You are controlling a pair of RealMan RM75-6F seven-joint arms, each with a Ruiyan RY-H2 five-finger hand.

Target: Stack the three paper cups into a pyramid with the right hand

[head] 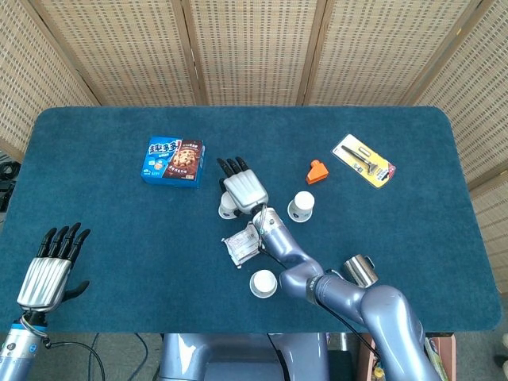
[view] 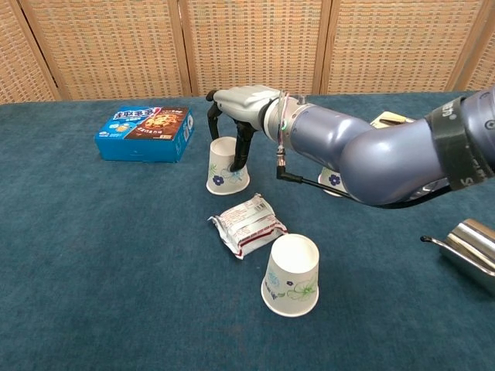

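Observation:
Three white paper cups with flower prints stand upside down on the blue table. My right hand reaches down over the far-left cup. Its fingers are behind the cup's top, its thumb presses the front, and the cup still rests on the cloth. The second cup stands to the right, mostly hidden behind my right forearm in the chest view. The third cup stands nearest the front edge. My left hand hovers with its fingers apart at the front left corner, holding nothing.
A silver snack packet lies between the gripped cup and the near cup. A blue biscuit box sits at the left. An orange piece and a packaged tool lie at the back right. A metal cup is near the front right.

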